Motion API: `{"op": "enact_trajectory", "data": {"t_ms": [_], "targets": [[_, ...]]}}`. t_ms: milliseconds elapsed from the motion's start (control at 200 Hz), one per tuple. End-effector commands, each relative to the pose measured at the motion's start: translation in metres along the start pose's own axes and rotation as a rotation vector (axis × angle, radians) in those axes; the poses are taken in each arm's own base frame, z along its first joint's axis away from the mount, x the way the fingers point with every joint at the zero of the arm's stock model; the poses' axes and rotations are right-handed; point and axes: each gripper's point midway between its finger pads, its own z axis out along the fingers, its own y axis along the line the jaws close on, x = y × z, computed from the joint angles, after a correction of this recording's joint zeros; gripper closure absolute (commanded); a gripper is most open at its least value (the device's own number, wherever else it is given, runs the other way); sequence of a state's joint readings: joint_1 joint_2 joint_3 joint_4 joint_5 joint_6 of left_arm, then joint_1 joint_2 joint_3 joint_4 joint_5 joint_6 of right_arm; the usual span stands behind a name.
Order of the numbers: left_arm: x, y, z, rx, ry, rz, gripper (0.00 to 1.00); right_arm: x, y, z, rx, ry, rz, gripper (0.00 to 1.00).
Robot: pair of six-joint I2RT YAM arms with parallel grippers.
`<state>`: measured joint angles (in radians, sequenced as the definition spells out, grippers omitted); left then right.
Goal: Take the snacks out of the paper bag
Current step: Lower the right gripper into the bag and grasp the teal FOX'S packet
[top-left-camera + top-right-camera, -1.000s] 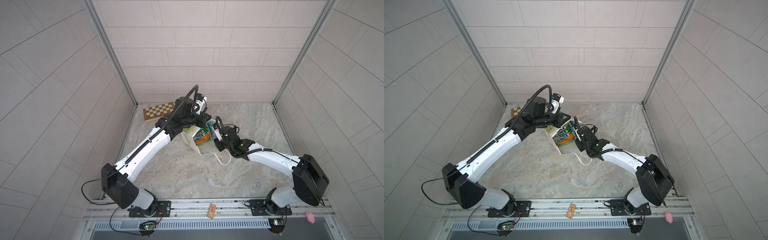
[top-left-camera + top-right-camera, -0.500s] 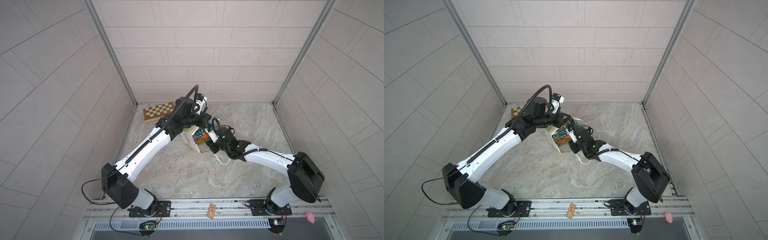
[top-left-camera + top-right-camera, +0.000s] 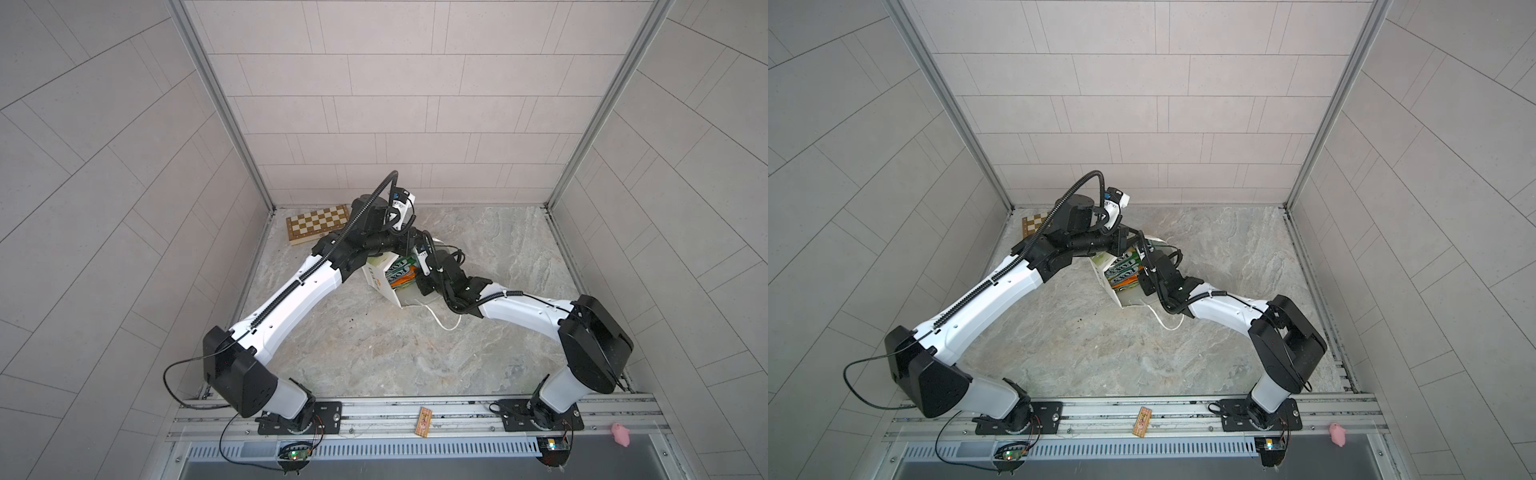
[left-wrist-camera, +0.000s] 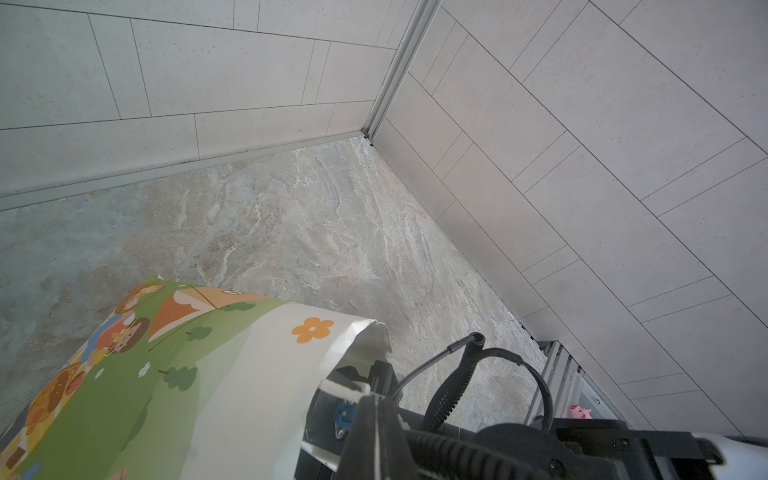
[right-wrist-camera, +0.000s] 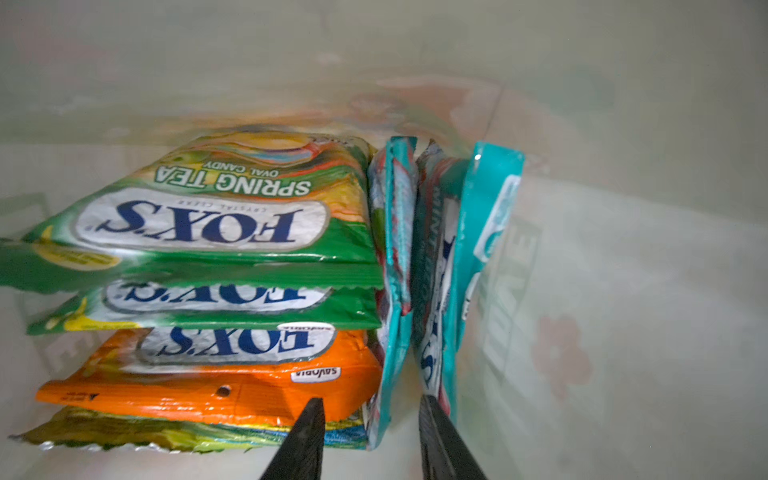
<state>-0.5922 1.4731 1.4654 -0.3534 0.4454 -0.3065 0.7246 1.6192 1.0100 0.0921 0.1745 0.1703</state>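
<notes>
The paper bag [image 3: 376, 277] lies tipped on the tabletop [image 3: 374, 353]; the shut left fingers [image 3: 405, 248] seem to pinch its upper rim so the mouth gapes. The snacks [image 5: 216, 224] sit stacked inside it, where the right fingers [image 5: 305, 440] stand narrowly apart astride the edge of a teal packet [image 5: 390, 353], not yet gripping.

White paper bag [image 3: 376, 277] tilted, mouth open, 6 FOX'S packets [image 5: 216, 232] inside
</notes>
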Motion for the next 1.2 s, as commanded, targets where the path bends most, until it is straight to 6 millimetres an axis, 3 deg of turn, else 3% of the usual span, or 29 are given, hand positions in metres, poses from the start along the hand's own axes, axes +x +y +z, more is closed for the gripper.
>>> {"op": "enact_trajectory", "data": {"t_ms": [0, 625, 666, 736, 841, 1196], "targets": [[-0.013, -0.019, -0.014, 0.052, -0.052, 0.036, 1.00, -0.011, -0.010, 0.004, 0.077, -0.030, 0.018, 0.62], [-0.012, -0.022, -0.015, 0.057, -0.051, 0.045, 1.00, 0.004, -0.004, 0.036, 0.095, 0.070, 0.010, 0.66], [-0.013, -0.022, -0.015, 0.057, -0.054, 0.048, 1.00, 0.007, -0.004, 0.039, 0.099, 0.082, 0.007, 0.68], [-0.013, -0.020, -0.016, 0.046, -0.056, 0.049, 1.00, 0.008, -0.003, 0.041, 0.096, 0.093, 0.003, 0.81], [-0.012, -0.015, -0.015, 0.021, -0.056, 0.051, 1.00, 0.005, 0.002, 0.037, 0.066, 0.086, 0.007, 1.00], [-0.009, 0.003, -0.013, -0.071, -0.054, 0.056, 1.00, -0.016, 0.001, 0.003, 0.013, 0.008, 0.026, 1.00]]}}
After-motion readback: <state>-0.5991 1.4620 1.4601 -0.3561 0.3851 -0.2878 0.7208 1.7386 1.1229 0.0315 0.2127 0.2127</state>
